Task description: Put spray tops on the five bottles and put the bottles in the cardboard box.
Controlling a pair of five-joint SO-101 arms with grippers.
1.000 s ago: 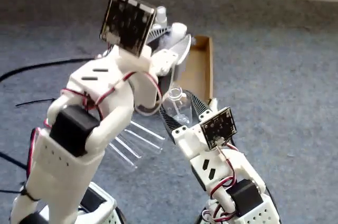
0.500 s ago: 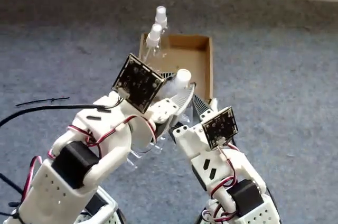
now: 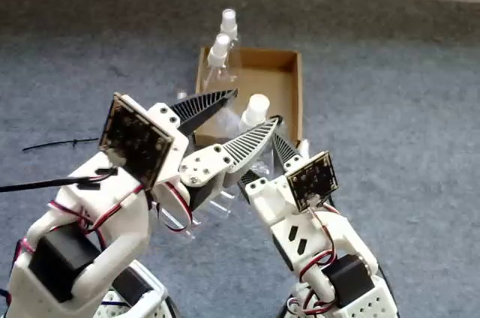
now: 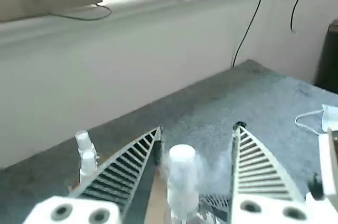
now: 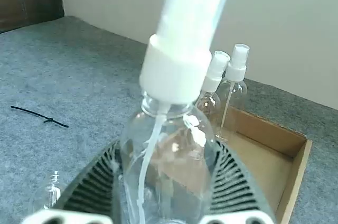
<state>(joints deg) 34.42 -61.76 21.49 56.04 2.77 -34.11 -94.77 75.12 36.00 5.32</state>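
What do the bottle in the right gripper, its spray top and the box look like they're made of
Bottle: clear and glossy, tube visible through it; glass or hard plastic, unclear which.
Spray top: smooth white, probably plastic.
Box: matte brown with thin flat walls, apparently cardboard.

The bottle (image 5: 166, 166) is seen to be of clear, glossy material, though glass and plastic cannot be told apart. Its spray top (image 5: 185, 39) is made of smooth white plastic. The cardboard box (image 3: 279, 93) is shown matt and brown. The table (image 3: 390, 108) is covered in rough grey carpet-like cloth. The fingers (image 4: 124, 168) of the left gripper (image 4: 198, 129) are formed of ribbed matt plastic.
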